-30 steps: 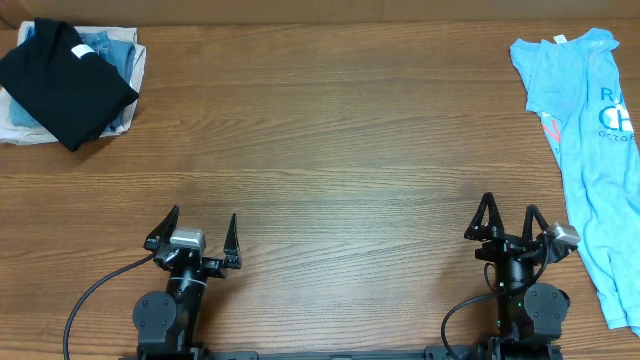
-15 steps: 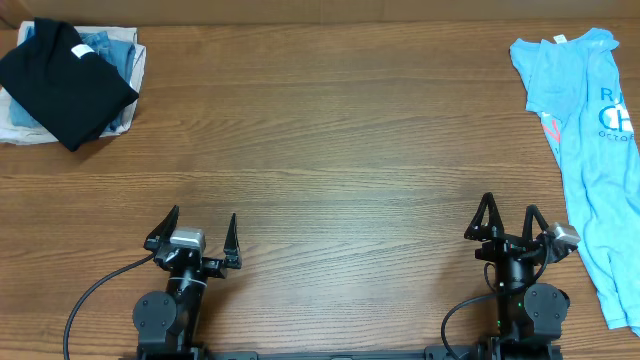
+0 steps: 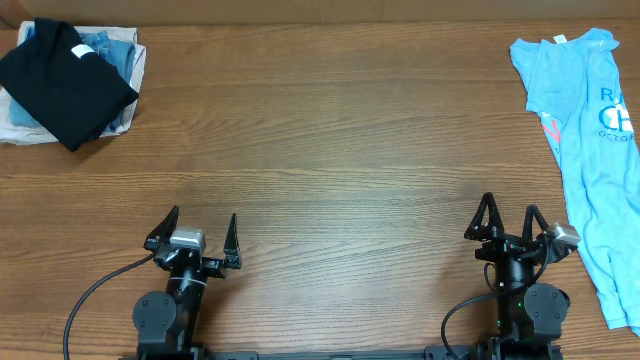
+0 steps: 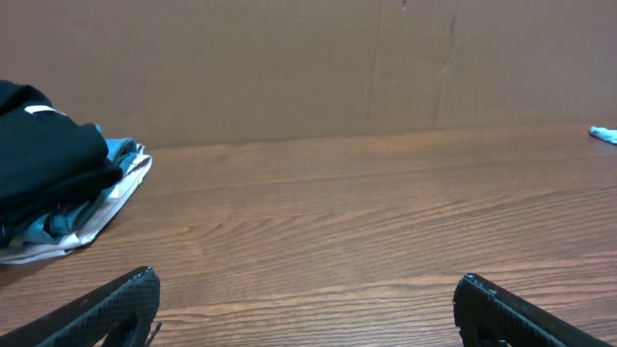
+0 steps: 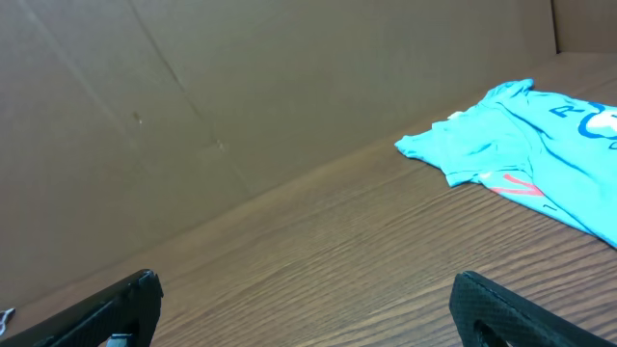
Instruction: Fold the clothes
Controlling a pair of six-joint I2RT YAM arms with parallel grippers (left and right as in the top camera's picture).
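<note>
The clothes, a light sky-blue t-shirt [image 3: 590, 140] with dark blue lettering and a small red-orange mark, lie loosely spread along the table's right edge, collar toward the back. The right wrist view shows the t-shirt [image 5: 521, 159] at the far right. In the left wrist view only a blue corner of the t-shirt [image 4: 604, 134] shows. My left gripper [image 3: 197, 232] rests open at the front left, nothing between its fingers. My right gripper [image 3: 508, 222] stands open at the front right, a short way left of the shirt's lower part, not touching it.
A pile of folded garments with a black shirt [image 3: 62, 82] on top sits at the back left corner, over denim-blue and white pieces [image 3: 115, 52]. A cardboard wall [image 4: 308, 67] runs along the table's back edge. The wooden table [image 3: 330, 150] stretches between the arms and the shirt.
</note>
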